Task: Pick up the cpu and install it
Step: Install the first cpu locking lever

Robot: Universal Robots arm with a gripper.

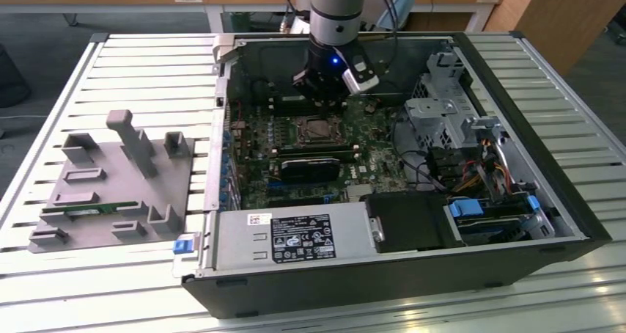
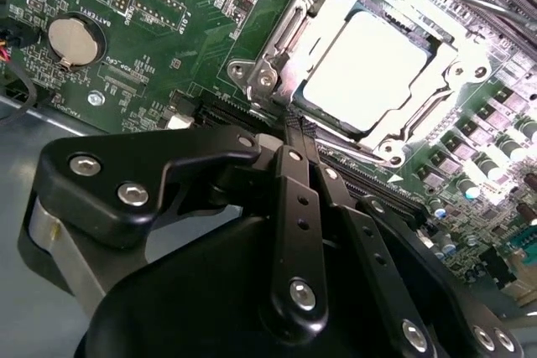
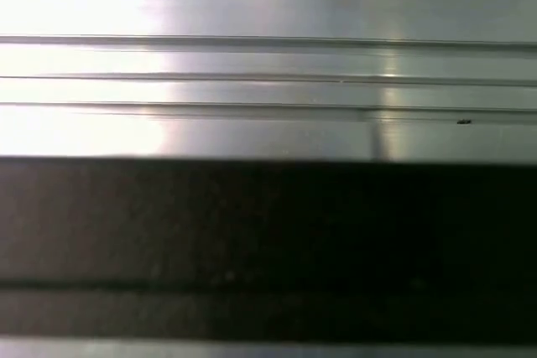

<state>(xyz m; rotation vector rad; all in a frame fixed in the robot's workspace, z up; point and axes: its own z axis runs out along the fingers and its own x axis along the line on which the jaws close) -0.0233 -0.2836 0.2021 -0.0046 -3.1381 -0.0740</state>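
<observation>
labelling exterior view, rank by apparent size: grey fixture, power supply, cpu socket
1. power supply and grey fixture: look alike in size, and the supply sits nearer the camera, so unranked.
2. cpu socket: clearly smallest.

**Markings and Labels**

The power supply housing (image 1: 293, 234) in the exterior view carries a large dark rating label (image 1: 301, 239) printed with rows of white text and symbols. A small white sticker (image 1: 259, 218) sits just beside the label's upper corner. The print on both is too small to read.

In the second wrist view, the motherboard (image 2: 168, 31) bears white silkscreen legends around the coin cell (image 2: 75, 39) and beside the neighbouring components. The characters cannot be made out reliably.

No other text, number or sign can be read.
</observation>
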